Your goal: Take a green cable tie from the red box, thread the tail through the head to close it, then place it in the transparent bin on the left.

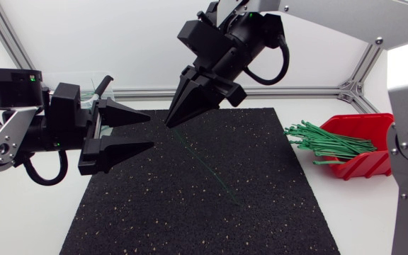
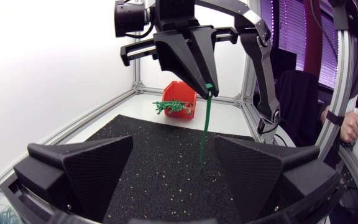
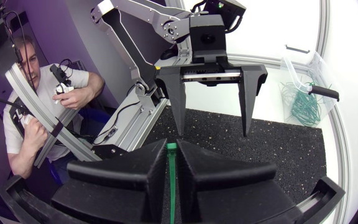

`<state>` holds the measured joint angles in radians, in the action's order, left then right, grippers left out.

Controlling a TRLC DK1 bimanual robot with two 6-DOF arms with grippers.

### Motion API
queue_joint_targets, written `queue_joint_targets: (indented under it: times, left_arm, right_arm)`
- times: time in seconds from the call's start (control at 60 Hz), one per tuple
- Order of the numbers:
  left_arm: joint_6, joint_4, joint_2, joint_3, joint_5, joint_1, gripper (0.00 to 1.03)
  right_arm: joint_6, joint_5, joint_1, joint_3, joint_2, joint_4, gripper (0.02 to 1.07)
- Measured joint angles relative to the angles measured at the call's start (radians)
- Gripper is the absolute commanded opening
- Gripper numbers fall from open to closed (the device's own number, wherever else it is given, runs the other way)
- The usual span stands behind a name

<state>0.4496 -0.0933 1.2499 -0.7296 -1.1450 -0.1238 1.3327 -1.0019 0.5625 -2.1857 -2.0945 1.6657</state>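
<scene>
Bin right of mat; box left; ties in box.

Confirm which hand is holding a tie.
The right hand: it is shut on a green tie that hangs down from it. The left hand is open, fingers spread wide, and empty.

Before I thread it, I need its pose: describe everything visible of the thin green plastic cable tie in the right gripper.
The thin green plastic cable tie is one straight, unlooped strip. The matte black right gripper pinches its top end; the rest hangs down over the black speckled mat, ahead of the open left gripper.
</scene>
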Motion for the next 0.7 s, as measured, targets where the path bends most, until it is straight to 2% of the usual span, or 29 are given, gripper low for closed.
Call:
queue_joint_targets:
  times: [0.417, 0.7]
  left_arm:
    - [-0.014, -0.085, 0.104, -0.042, -0.121, -0.022, 0.91]
    - [-0.123, -0.208, 0.105, -0.051, -0.168, -0.040, 0.90]
  right_arm:
    - [0.000, -0.027, 0.025, -0.148, -0.080, 0.011, 0.09]
    - [0.000, -0.049, 0.025, -0.193, -0.109, 0.011, 0.09]
